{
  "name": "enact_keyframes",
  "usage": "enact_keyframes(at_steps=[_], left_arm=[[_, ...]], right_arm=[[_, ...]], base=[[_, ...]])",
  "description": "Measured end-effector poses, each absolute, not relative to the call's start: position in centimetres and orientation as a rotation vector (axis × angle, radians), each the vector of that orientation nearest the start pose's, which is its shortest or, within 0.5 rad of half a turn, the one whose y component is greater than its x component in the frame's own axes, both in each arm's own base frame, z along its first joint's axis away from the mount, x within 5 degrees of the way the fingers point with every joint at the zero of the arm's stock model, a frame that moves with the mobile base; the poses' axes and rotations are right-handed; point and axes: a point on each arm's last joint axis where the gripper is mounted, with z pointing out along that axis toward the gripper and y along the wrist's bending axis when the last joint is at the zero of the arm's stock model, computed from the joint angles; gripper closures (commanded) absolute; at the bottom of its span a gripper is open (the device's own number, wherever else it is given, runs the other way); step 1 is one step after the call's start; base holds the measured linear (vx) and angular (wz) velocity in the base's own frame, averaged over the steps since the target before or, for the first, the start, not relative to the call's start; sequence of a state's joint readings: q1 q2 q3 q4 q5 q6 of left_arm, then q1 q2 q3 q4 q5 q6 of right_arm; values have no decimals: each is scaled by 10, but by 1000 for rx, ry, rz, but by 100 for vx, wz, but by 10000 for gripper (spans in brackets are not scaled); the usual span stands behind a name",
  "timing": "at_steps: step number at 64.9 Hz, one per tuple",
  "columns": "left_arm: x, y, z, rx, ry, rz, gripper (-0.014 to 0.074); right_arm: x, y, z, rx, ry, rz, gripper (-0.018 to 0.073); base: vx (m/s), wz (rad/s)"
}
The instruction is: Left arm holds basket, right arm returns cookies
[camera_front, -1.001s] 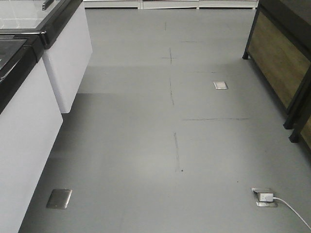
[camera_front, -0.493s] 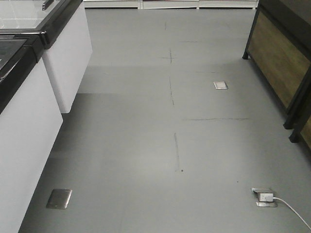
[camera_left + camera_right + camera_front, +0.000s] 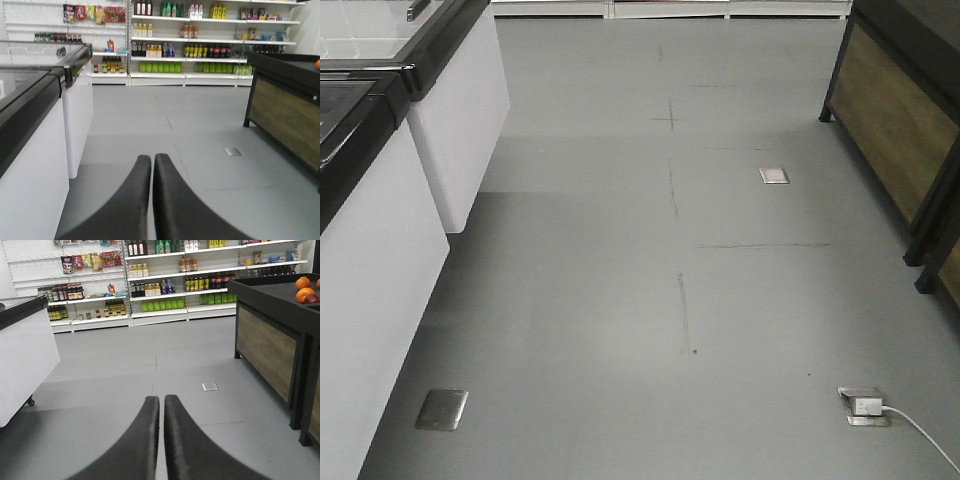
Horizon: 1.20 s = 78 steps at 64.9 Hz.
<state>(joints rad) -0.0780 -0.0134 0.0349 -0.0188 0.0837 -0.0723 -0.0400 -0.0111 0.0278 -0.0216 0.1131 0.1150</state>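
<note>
Shelves [image 3: 165, 75] stood far ahead, yet neither basket nor cookies showed in our views; left pincer [image 3: 152, 159] and right pincer [image 3: 162, 400] were pressed together, empty, and we judged the cookies light, crushable, best pinched gently across the sides.

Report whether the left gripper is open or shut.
Shut. In the left wrist view, the left gripper has its fingers together, only a thin seam between, nothing held.

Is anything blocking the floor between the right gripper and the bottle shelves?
Nothing visible. Grey floor runs from the right gripper to the shelves; a dark counter stands off right, a white freezer left.
</note>
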Motion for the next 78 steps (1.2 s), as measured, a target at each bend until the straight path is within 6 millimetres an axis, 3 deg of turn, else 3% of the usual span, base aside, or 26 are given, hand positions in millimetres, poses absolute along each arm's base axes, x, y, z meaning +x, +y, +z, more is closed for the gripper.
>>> enact_keyframes(at_steps=[28, 50, 78], left_arm=[[53, -4, 222, -12, 1294, -142, 601], [36, -2, 261, -15, 913, -151, 601], [-3, 1, 371, 36, 820, -52, 601]], right_arm=[[57, -2, 194, 110, 1610, 39, 565], [57, -2, 194, 110, 1610, 39, 565], [57, -2, 194, 110, 1610, 39, 565]], base=[[0, 0], [0, 0], [0, 0]])
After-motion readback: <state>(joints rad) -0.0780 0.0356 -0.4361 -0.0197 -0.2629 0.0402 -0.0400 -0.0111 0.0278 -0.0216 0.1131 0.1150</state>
